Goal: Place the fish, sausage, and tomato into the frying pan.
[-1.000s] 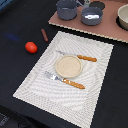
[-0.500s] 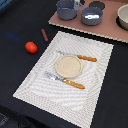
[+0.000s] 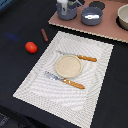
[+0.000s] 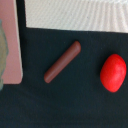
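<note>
The blue-grey frying pan [image 3: 83,11] stands on the pinkish board at the back, with the white fish [image 3: 90,17] lying inside it. The dark reddish-brown sausage [image 3: 44,35] lies on the black table to the exterior view's left of the placemat. The red tomato [image 3: 31,47] sits a little nearer, apart from the sausage. The wrist view shows the sausage [image 4: 62,61] and the tomato [image 4: 113,73] well below, with a blurred gripper finger at the left edge. In the exterior view my gripper [image 3: 64,5] shows only as a white shape at the top edge over the dark grey pot; its jaws are unclear.
The dark grey pot [image 3: 66,13] stands beside the pan on the pinkish board [image 3: 107,28]. A beige bowl [image 3: 123,16] is at the board's right end. The striped placemat [image 3: 95,95] holds a beige plate [image 3: 67,65], a knife [image 3: 80,57] and a fork [image 3: 65,81].
The white arm part at the top edge has shifted toward the exterior view's left, from over the pan to over the pot. The objects have not moved.
</note>
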